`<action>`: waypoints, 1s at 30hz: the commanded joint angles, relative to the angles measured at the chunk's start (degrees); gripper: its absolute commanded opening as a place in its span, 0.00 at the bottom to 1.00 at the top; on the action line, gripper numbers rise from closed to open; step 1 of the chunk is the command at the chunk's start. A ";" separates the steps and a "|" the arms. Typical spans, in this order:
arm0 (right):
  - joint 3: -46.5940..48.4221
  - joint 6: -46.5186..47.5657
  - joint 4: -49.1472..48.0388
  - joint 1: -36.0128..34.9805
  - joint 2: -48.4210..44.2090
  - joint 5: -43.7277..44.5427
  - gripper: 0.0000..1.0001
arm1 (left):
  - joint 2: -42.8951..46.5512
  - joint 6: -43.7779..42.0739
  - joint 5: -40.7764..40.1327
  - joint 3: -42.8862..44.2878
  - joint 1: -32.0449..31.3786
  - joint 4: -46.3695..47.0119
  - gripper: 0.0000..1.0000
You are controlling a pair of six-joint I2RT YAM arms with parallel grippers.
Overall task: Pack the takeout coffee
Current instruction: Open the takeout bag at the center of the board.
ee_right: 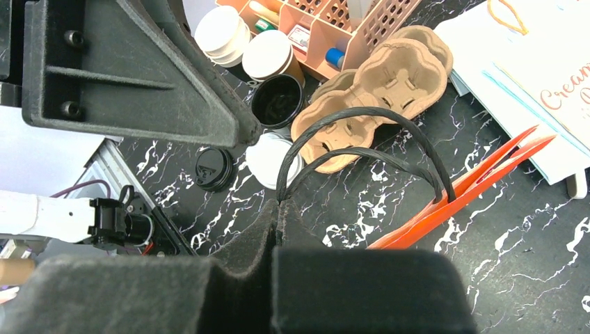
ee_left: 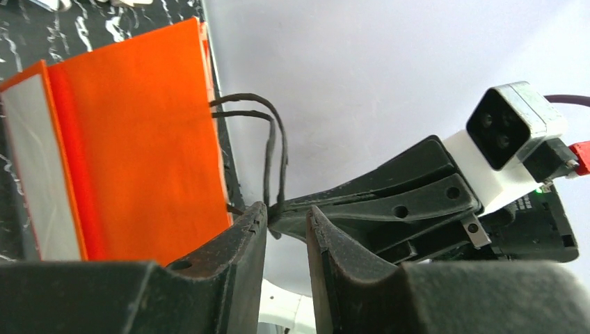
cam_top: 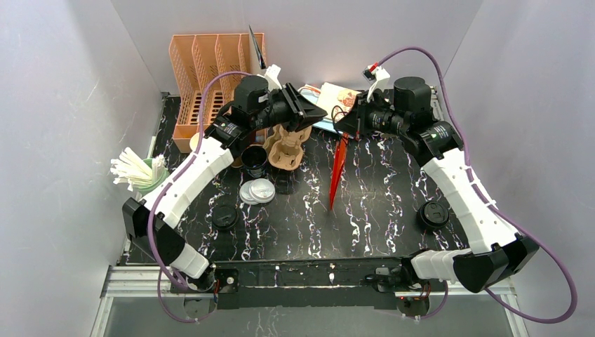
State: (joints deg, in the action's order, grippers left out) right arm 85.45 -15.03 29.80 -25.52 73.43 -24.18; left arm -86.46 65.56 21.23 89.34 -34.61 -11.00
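Two black cord handles [ee_right: 376, 110] of the orange paper bag [ee_left: 139, 139] are pinched in the right gripper [ee_right: 278, 205], its jaws pressed together. The left gripper [ee_left: 285, 216] hovers just beside that pinch, jaws slightly apart. The brown kraft cup [ee_right: 273, 56] stands on the table between the black cup [ee_right: 277, 101] and the peach organiser [ee_right: 376, 21], outside the bag.

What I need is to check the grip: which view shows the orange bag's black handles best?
Right wrist: both handles loop clearly from the shut right fingers to the orange bag. Left wrist shows them side-on beside the bag. The top view leaves them too small to make out.
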 commanded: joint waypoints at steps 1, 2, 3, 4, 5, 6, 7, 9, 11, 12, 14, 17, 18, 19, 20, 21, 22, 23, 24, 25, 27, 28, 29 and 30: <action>0.86 -0.94 -3.33 0.12 -1.19 -1.05 0.01 | -0.48 2.68 4.64 -0.45 -0.66 5.14 0.25; 0.87 -1.05 -3.39 0.16 -1.20 -1.18 0.01 | -0.66 2.99 4.87 -0.54 -0.66 5.57 0.24; 0.88 -1.17 -3.43 0.12 -1.25 -1.42 0.01 | -0.91 3.21 5.14 -0.63 -0.66 5.94 0.23; 0.86 -1.25 -3.56 0.12 -1.25 -1.68 0.01 | -1.12 3.40 5.42 -0.62 -0.71 6.03 0.22; 0.94 -1.37 -3.53 0.14 -1.20 -1.81 0.01 | -1.35 3.51 5.71 -0.56 -0.72 6.01 0.20; 1.01 -1.48 -3.52 0.12 -1.24 -1.95 0.01 | -1.49 3.52 5.88 -0.45 -0.66 6.06 0.17; 1.15 -1.56 -3.46 0.12 -1.23 -2.02 0.01 | -1.52 3.53 5.92 -0.41 -0.71 6.06 0.15; 1.44 -1.83 -3.37 0.12 -1.19 -2.01 0.01 | -1.34 3.40 5.59 -0.56 -0.63 5.77 0.13; 1.47 -1.87 -3.28 0.12 -1.22 -1.74 0.01 | -0.74 3.07 4.48 -0.93 -0.63 4.99 0.13; 1.47 -1.92 -3.31 0.12 -1.25 -1.62 0.01 | -0.24 3.05 3.69 -1.44 -0.51 4.62 0.13; 1.47 -1.96 -3.18 0.12 -1.21 -1.40 0.01 | 1.10 3.37 1.67 -3.30 0.19 4.52 0.12; 1.64 -2.11 -3.00 0.12 -1.14 -1.46 0.01 | 2.94 4.87 0.32 -6.71 1.52 7.11 0.11; 1.74 -2.11 -2.93 0.12 -1.10 -1.48 0.01 | 2.92 4.81 0.56 -6.86 1.63 7.32 0.11; 1.79 -2.11 -2.91 0.18 -1.10 -1.49 0.01 | 2.49 4.57 1.05 -6.47 1.66 7.06 0.12; 1.81 -2.09 -2.84 0.15 -1.22 -1.44 0.01 | 1.94 4.30 1.61 -5.91 1.65 6.51 0.12; 1.76 -2.11 -2.82 0.12 -1.21 -1.46 0.01 | 1.46 4.23 2.39 -5.51 1.65 6.08 0.13; 1.76 -2.11 -2.75 0.14 -1.19 -1.48 0.01 | 1.06 4.30 3.10 -5.28 1.65 6.07 0.15; 1.81 -2.11 -2.73 0.12 -1.20 -1.55 0.01 | 0.81 4.39 3.53 -5.16 1.65 6.38 0.17; 1.89 -2.11 -2.76 0.13 -1.19 -1.59 0.01 | 0.62 4.51 3.76 -5.18 1.65 6.78 0.18; 1.90 -2.09 -2.77 0.12 -1.14 -1.65 0.01 | 0.47 4.72 4.07 -5.22 1.70 7.35 0.20; 2.06 -2.09 -2.69 0.12 -1.11 -1.81 0.01 | 0.01 5.34 5.15 -5.54 1.65 9.05 0.24; 2.21 -2.11 -2.61 0.12 -1.04 -1.83 0.01 | -0.40 5.81 5.99 -5.73 1.65 9.97 0.25; 2.45 -1.96 -2.50 0.12 -0.89 -1.87 0.01 | -1.05 6.40 6.95 -5.71 1.65 10.40 0.26; 2.71 -1.90 -2.35 0.16 -0.85 -1.95 0.01 | -1.77 6.76 7.85 -5.59 1.65 10.55 0.26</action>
State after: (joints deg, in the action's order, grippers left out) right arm 85.47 -16.71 29.43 -25.52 73.43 -25.26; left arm -86.87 70.72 24.60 82.94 -32.95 -3.33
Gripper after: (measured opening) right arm 0.032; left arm 0.252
